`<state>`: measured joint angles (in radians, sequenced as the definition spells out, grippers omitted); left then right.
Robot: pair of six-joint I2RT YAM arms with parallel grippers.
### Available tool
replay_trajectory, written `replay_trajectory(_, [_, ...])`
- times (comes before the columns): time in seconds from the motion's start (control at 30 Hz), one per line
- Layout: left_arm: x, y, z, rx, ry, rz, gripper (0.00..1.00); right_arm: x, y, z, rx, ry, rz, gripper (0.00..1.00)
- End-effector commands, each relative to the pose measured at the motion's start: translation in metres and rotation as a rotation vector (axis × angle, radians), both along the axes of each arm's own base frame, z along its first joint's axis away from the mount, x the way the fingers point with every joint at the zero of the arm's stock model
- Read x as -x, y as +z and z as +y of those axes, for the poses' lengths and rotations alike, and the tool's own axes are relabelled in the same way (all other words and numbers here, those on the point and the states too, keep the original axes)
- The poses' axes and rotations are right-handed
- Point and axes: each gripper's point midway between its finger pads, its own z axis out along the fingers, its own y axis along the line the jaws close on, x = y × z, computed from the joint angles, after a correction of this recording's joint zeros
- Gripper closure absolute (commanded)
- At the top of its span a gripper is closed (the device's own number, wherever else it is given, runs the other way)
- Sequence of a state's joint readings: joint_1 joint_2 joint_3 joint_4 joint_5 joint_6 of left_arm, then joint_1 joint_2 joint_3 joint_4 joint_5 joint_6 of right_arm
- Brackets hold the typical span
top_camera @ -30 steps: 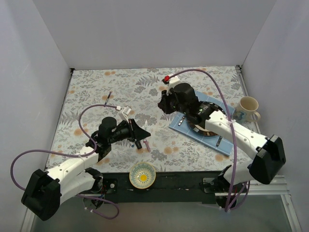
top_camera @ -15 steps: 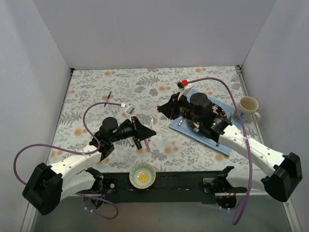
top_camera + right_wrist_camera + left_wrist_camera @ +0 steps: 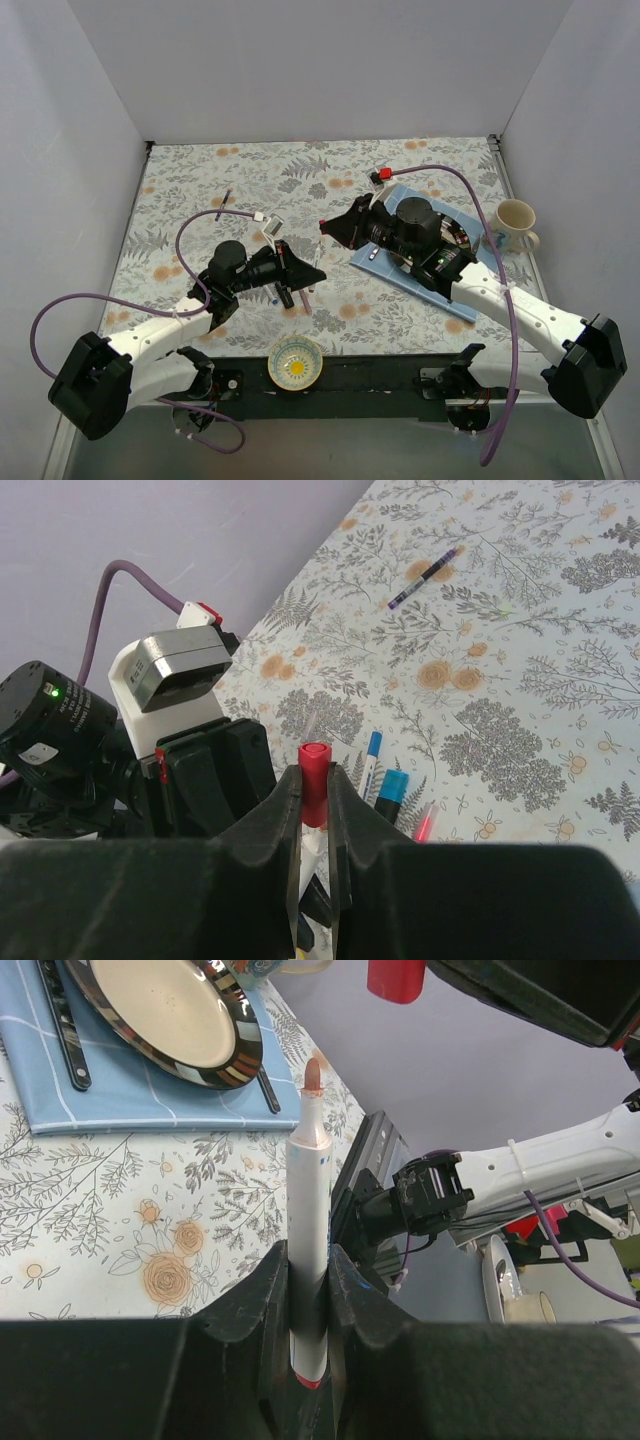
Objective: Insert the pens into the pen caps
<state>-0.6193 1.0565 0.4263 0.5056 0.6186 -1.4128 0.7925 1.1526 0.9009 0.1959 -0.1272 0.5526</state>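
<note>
My left gripper is shut on a white pen with a bare orange-red tip, held above the table. My right gripper is shut on a red pen cap. In the left wrist view the cap hangs just beyond and right of the pen tip, not touching it. In the top view the left gripper and right gripper face each other mid-table. A white-and-blue pen, a black marker with a light-blue end and a pink pen lie below them. A dark-blue pen lies farther off.
A plate with dark cutlery lies on a blue mat at the right, under the right arm. A cream mug stands at the right edge. A small bowl sits at the near edge. Purple cables loop over both arms.
The right arm swung round and brought the red cap to face the left gripper. The left gripper moved a little right with the white pen. The gap between them has shrunk.
</note>
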Motion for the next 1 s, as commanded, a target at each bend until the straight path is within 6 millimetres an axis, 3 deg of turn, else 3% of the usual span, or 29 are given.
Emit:
replay_trajectory(0.0, [0.002, 0.026, -0.004, 0.043, -0.024, -0.08, 1.0, 0.0, 0.018, 0.003, -0.07, 0.005, -0.043, 0.99])
replay_trajectory(0.97, [0.004, 0.039, -0.005, 0.075, -0.028, -0.123, 1.0, -0.002, 0.011, 0.004, -0.124, -0.016, -0.016, 0.99])
